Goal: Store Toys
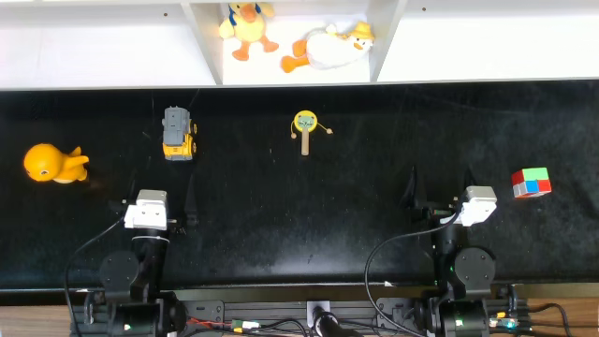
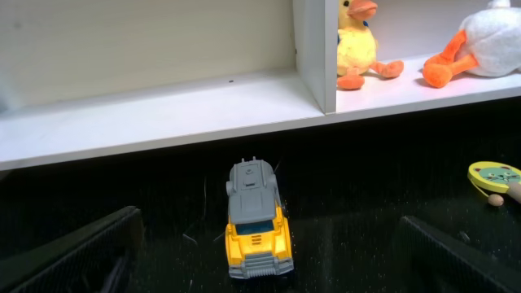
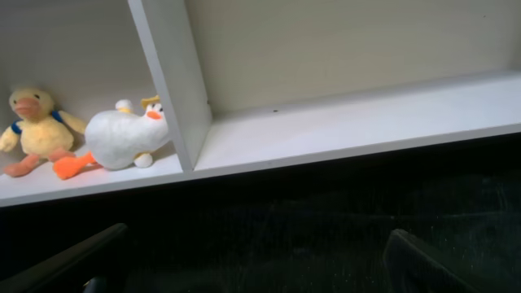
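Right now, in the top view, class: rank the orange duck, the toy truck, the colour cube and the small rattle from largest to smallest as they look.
1. orange duck
2. toy truck
3. colour cube
4. rattle
The last two look close: the rattle is longer but thinner.

Yellow-grey toy truck (image 1: 179,133), orange duck (image 1: 54,164), red-green-blue cube (image 1: 532,183), black table (image 1: 281,215)
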Robot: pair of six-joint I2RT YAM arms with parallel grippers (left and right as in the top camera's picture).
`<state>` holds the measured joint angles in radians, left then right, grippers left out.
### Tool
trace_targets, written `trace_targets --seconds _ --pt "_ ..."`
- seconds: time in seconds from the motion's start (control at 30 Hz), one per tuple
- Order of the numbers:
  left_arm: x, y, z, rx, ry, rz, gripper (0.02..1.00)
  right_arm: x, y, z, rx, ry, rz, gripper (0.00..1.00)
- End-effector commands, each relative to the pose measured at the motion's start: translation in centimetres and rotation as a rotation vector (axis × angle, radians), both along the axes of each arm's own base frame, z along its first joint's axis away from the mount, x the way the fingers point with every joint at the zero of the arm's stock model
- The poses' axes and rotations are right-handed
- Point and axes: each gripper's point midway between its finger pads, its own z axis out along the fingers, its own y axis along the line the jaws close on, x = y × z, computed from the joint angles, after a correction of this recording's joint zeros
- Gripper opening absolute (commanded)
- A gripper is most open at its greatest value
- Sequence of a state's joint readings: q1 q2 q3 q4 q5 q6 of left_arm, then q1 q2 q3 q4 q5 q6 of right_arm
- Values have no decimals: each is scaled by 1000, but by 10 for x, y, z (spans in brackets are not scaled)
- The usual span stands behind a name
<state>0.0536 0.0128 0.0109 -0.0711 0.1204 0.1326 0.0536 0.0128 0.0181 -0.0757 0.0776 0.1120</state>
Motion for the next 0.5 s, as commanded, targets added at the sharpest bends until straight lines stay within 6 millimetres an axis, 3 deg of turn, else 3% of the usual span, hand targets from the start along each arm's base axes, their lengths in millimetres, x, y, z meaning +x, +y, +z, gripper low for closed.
trace_targets --seconds 0.03,0.33,0.5 --pt "-1 -4 1 -14 -7 -20 996 0 1 -4 8 2 5 996" --pt "0 1 4 -5 -15 8 996 0 1 -4 8 2 5 993" --pt "1 -4 13 -174 88 -3 998 0 1 -4 8 2 5 996"
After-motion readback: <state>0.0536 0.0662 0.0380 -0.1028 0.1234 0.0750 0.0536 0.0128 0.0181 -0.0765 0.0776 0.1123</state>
